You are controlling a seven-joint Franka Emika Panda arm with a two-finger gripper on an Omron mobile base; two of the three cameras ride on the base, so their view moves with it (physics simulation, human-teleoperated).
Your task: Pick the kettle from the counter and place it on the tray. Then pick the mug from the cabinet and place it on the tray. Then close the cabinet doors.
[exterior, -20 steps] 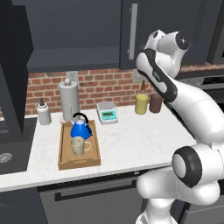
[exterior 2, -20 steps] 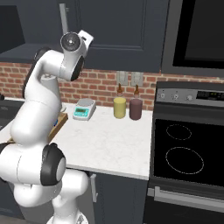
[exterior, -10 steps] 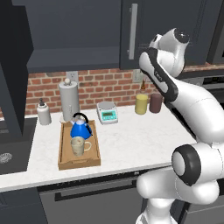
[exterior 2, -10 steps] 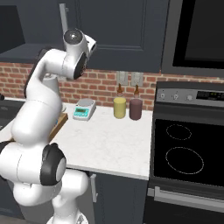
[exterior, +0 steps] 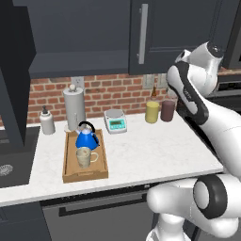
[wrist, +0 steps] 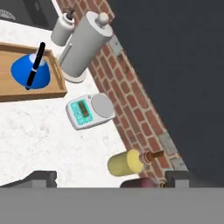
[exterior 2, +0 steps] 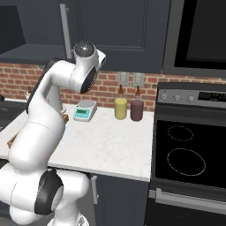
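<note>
two task things, the kettle (exterior: 86, 139) and the mug (exterior: 84, 156), you see standing together in the tray (exterior: 68, 165) on the counter (exterior: 155, 153) in the left base view, the kettle at the back and the mug just in front of it. at the far left one of the cabinet doors (exterior: 15, 80) stands open, while the other door (exterior: 174, 33) is shut. behind the tray stand a small white bottle (exterior: 47, 121), a tall grey cylinder (exterior: 74, 107), a kitchen scale (exterior: 115, 121), then a yellow jar (exterior: 152, 112) and a dark-red jar (exterior: 167, 110) near the brick wall. the right base view gives you the stove (exterior 2: 187, 152), but there the arm covers most of the tray. in the hand view the gripper (wrist: 111, 178) is spread wide and holds nothing, above the jars.
</note>
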